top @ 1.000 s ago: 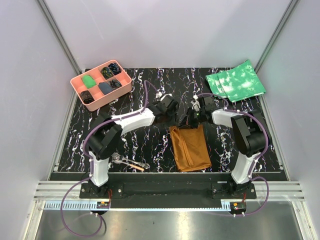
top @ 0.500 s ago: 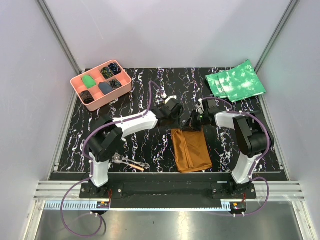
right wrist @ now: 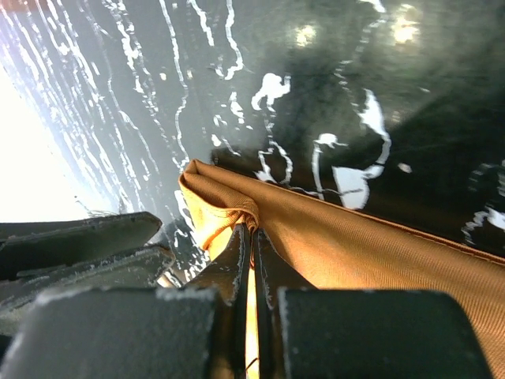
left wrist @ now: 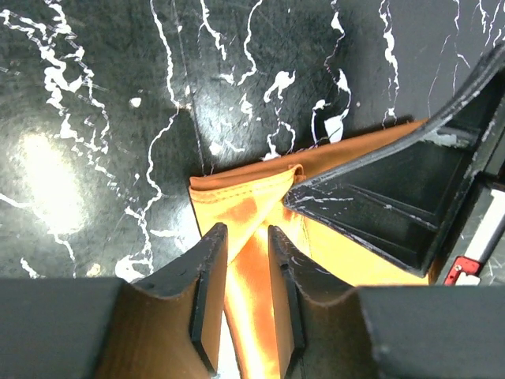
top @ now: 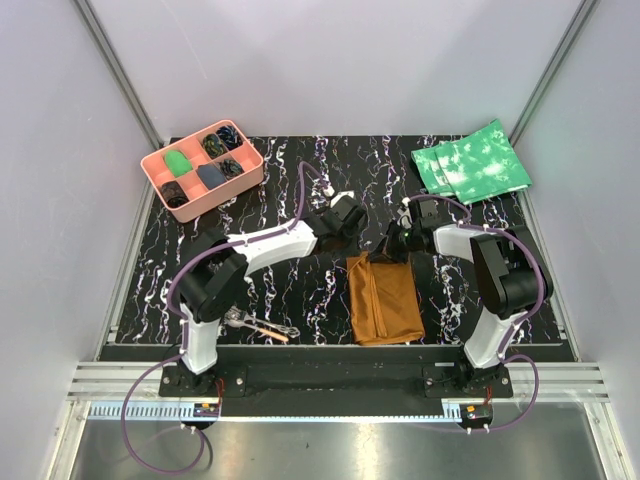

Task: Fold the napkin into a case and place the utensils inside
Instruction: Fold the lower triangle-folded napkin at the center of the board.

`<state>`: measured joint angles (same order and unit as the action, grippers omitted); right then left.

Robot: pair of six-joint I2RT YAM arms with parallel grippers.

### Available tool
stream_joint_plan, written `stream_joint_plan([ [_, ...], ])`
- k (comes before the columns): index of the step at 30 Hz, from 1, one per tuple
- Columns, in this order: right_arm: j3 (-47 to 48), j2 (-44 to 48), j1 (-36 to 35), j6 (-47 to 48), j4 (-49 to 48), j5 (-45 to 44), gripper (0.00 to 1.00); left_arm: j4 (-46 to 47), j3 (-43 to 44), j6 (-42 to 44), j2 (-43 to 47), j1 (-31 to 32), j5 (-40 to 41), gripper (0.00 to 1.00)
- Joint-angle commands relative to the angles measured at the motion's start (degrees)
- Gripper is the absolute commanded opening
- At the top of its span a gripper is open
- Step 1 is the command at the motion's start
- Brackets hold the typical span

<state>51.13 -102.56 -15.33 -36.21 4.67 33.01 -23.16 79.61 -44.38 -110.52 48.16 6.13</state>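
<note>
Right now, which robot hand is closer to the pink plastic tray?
Left. The left gripper is right of the pink tray, at the rust-brown napkin; the right gripper is farther right.

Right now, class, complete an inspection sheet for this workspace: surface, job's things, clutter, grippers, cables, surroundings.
Surface: black tabletop with white veining.
Job's things: rust-brown cloth napkin folded into an oblong, front centre; slim silver metal utensils, a fork and an orange-ended piece, lying front left, apart from it.
Clutter: pink plastic compartment tray back left; green mottled cloths back right.
Grippers: left gripper jaws slightly apart astride the napkin's far-left corner; right gripper shut on its far edge near the same corner.
Cables: purple cables loop beside each arm.
Surroundings: pale walls, metal frame.
</note>
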Motion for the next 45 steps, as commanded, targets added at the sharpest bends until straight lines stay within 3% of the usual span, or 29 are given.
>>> stream_joint_plan([
  [1, -0.60, 2.98, 0.48, 1.57, 1.13, -1.99, 0.00, 0.75, 3.70, -0.09, -2.06, -0.26, -2.34, 0.29],
  [12, -0.69, 1.49, 0.57, 3.25, 1.49, -2.17, 0.01, 1.97, 5.20, -0.53, -7.07, -1.14, -4.98, 0.24],
  [18, 1.59, 3.33, 0.57, 6.41, 6.47, -4.62, 0.32, 4.79, 2.84, -2.02, -9.36, -1.23, -7.54, 0.18],
  [23, 1.25, 8.50, 0.57, 9.04, 12.46, -4.72, 0.41, 6.11, 0.63, -2.38, -8.57, -1.67, -7.80, 0.17],
  [27, -4.19, 15.89, 0.48, 8.96, 15.63, -3.05, 0.48, 6.46, -0.25, -2.55, -7.87, -1.58, -8.50, 0.16],
  [31, -11.74, 24.15, -1.36, 6.25, 16.95, -0.94, 0.49, 6.72, -0.60, -2.90, -7.43, -1.67, -8.77, 0.16],
  [40, -26.59, 39.63, -13.49, -7.38, 15.72, 0.74, 0.48, 6.90, -0.95, -3.26, -7.25, -1.58, -8.86, 0.15],
  [45, -30.39, 42.27, -14.29, -9.23, 13.88, 0.74, 0.39, 6.90, -0.78, -3.52, -7.17, -1.58, -8.68, 0.15],
])
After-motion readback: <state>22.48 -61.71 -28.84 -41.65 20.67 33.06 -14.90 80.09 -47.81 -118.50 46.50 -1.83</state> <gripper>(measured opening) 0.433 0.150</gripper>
